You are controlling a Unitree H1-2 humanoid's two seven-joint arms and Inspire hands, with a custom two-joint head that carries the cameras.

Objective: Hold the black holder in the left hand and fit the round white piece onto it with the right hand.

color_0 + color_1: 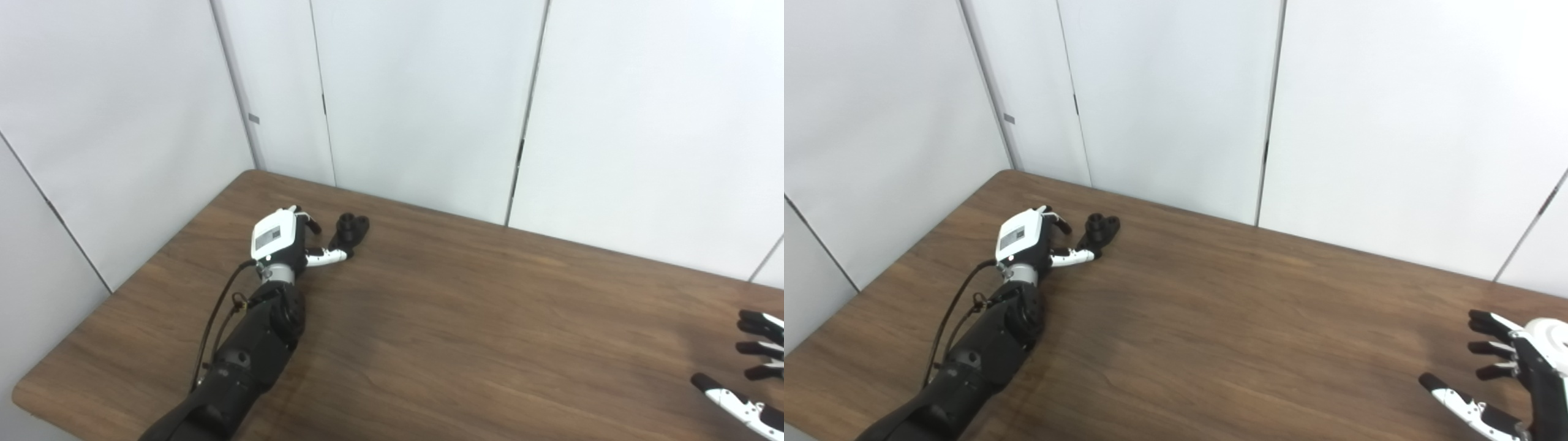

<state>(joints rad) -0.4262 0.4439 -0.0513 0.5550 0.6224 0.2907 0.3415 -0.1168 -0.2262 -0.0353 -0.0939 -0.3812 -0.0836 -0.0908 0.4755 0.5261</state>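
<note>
Reaching far across the brown table (465,318), the left hand (283,236) has its fingers spread, and its thumb tip touches the black holder (351,229). That holder lies on the table just past the fingertips. Well off to the side, the right hand (1510,373) hangs spread wide, holding nothing. No white piece can be seen.

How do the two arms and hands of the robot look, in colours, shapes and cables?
The left arm is bulky and black, with a thin black cable looping beside it. The left hand has a white boxy back bearing a grey rectangular marking, and white and black fingers. The right hand has slim white fingers with black tips and a white rounded back.
</note>
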